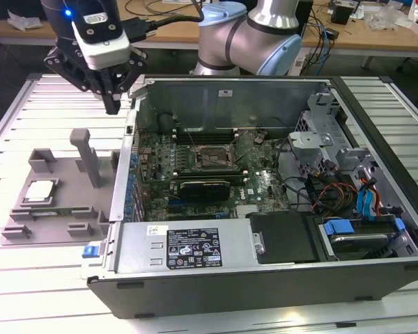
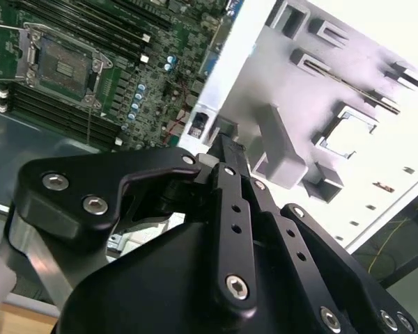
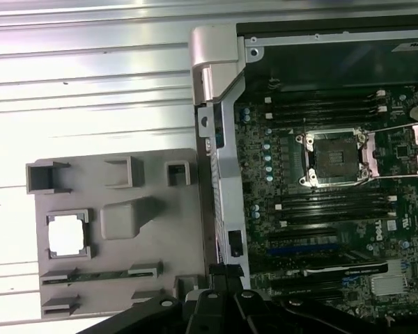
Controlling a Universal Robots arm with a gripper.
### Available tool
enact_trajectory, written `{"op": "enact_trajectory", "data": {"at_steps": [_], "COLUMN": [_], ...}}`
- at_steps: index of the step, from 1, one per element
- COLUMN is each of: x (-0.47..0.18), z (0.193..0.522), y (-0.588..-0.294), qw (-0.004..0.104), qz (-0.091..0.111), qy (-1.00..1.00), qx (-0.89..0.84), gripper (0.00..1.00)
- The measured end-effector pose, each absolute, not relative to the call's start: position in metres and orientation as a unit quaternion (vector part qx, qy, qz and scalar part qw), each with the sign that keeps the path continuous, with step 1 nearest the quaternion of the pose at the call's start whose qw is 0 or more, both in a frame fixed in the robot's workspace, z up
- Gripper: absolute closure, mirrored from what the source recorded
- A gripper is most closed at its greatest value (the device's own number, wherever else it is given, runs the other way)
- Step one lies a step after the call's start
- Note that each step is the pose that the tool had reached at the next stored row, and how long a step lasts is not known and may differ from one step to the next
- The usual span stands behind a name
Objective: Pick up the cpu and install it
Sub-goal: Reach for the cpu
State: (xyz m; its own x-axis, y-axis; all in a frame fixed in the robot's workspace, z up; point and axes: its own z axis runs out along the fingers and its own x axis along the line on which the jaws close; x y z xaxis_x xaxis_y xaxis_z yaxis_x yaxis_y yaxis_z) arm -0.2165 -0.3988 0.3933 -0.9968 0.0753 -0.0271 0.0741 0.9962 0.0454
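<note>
The cpu (image 1: 40,191) is a small silvery square lying flat in a pocket of the grey fixture tray (image 1: 76,174), at the exterior view's left. It appears as a pale square (image 3: 66,234) in the first wrist view. My gripper (image 1: 113,104) hangs high above the gap between the tray and the open computer case, fingers pointing down, shut, with nothing held. Its black fingers (image 2: 228,149) meet at their tips. The motherboard's open cpu socket (image 1: 212,158) (image 3: 332,156) (image 2: 63,66) lies inside the case.
The open computer case (image 1: 195,254) stands at the tray's right, its metal side wall (image 3: 219,139) between tray and motherboard. A grey upright post (image 1: 88,156) rises from the tray. A thin green memory stick (image 3: 97,275) lies in a tray slot. Cables and drive bays (image 1: 334,188) crowd the case's right.
</note>
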Motion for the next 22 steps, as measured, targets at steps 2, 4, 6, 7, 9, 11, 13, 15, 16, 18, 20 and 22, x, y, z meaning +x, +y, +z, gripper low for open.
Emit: {"op": "enact_trajectory", "data": {"at_steps": [2,4,6,7,9,11,13,15,16,18,20,22], "x": [-0.221,-0.225,-0.231,-0.233,-0.242,-0.25,-0.256,-0.261,-0.264,-0.272,-0.279,-0.285], "z": [0.393,0.393,0.393,0.393,0.393,0.393,0.393,0.393,0.393,0.393,0.393,0.393], "y": [-0.399,-0.399,-0.399,-0.399,-0.399,-0.399,-0.399,-0.399,-0.399,-0.399,-0.399,-0.399], "qw": [0.015,0.015,0.015,0.016,0.016,0.017,0.017,0.017,0.018,0.018,0.019,0.019], "qz": [0.022,0.022,0.022,0.022,0.022,0.022,0.022,0.022,0.022,0.022,0.022,0.022], "qy": [0.999,0.999,0.999,0.999,0.999,0.999,0.999,0.999,0.999,0.999,0.999,0.999], "qx": [0.037,0.037,0.037,0.037,0.037,0.037,0.037,0.037,0.037,0.037,0.037,0.037], "gripper": [0.89,0.89,0.89,0.89,0.89,0.89,0.89,0.89,0.89,0.89,0.89,0.89]}}
